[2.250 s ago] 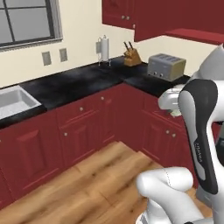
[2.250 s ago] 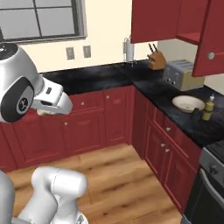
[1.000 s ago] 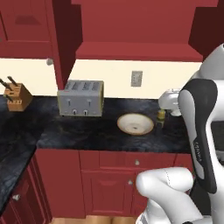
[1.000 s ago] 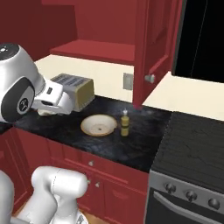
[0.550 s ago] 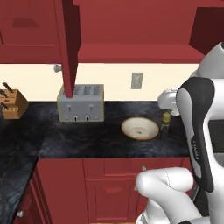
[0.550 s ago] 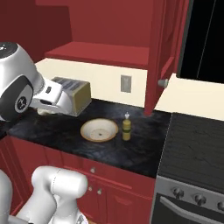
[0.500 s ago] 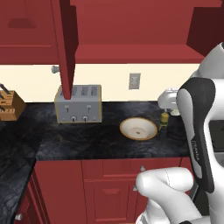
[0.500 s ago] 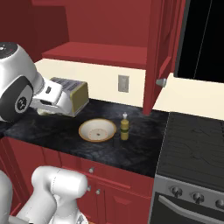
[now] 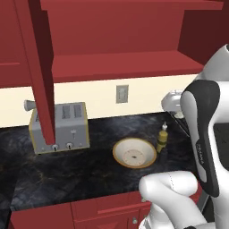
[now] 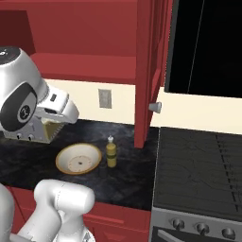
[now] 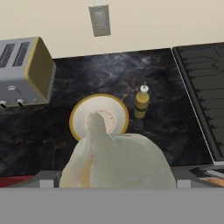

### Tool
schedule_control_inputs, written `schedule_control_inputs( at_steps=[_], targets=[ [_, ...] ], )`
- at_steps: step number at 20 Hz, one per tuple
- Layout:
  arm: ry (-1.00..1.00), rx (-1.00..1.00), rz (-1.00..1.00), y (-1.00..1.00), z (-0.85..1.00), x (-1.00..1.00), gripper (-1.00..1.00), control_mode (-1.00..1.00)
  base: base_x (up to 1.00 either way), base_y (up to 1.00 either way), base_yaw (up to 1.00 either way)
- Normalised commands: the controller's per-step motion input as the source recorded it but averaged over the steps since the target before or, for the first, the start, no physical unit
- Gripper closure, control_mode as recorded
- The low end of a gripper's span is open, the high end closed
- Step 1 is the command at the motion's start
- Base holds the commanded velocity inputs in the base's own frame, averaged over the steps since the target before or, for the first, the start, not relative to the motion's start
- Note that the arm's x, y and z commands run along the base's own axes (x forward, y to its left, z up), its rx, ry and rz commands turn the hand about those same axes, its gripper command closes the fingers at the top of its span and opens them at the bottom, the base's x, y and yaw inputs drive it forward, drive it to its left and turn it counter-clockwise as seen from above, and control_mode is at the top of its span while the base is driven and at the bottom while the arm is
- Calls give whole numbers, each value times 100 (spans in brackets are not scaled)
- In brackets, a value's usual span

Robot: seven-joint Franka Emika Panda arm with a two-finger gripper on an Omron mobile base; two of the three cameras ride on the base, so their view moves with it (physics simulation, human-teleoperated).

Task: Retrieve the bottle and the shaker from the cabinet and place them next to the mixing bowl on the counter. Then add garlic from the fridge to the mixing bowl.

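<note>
Here the jaws stand wide — clasping the garlic (image 11: 116, 159).

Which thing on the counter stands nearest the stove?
The bottle; the mixing bowl lies beside it, farther from the stove, and the toaster farther still.

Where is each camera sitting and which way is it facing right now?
Left base view: behind-left of the arm, facing the counter, toaster, mixing bowl; arm lower right.
Right base view: behind its right, facing the bottle and stove; arm lower left.
Hand view: on the hand, looking down past the held garlic.
All share mixing bowl, bottle, toaster.
</note>
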Motion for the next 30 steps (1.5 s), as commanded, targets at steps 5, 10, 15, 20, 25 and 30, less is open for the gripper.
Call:
schedule_control_inputs(
  at_steps=[5,10,15,20,25,30],
  targets=[
    [0,0,0,0,0,0,100,100,0,0,0],
    [0,0,0,0,0,0,100,100,0,2,0],
    [19,-1,-1,26,0,33,100,-100,0,0,0],
    [22,1,-1,10,-21,22,100,-100,0,0,0],
    [0,0,0,24,-98,14,100,-100,0,0,0],
    [4,0,0,25,-99,33,100,-100,0,0,0]
  ],
)
